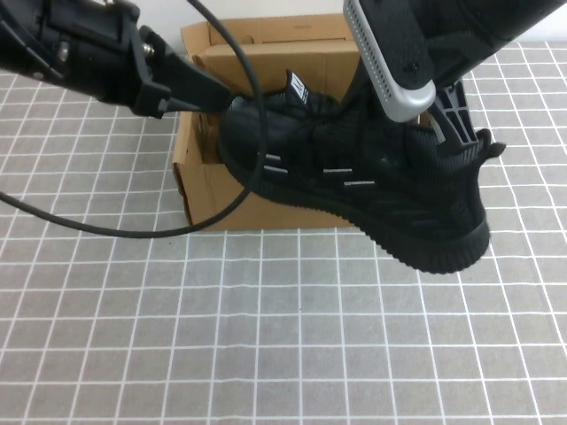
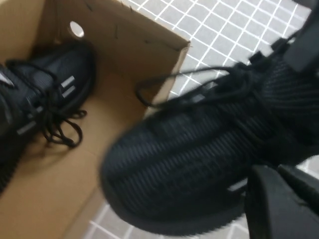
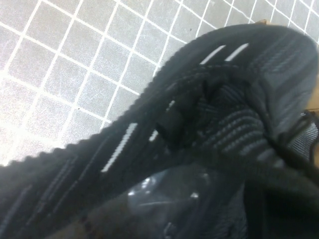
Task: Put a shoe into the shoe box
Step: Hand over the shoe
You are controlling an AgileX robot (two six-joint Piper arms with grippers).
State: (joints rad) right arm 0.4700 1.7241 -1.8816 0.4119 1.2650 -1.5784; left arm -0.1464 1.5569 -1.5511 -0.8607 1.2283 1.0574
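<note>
Hovering near the desk's far-left, left gripper moves near the shoe's toe, not steadying it; jaws shut; the shoe box at far edge already holds the matching sneaker; the shoe is airborne across its near wall, tilted; right gripper jaws closed on its tongue for lowering.

We see a second black sneaker lying inside the cardboard at the left of the left wrist view, laces loose. A grey tablecloth with a white grid fills the lower high view.
</note>
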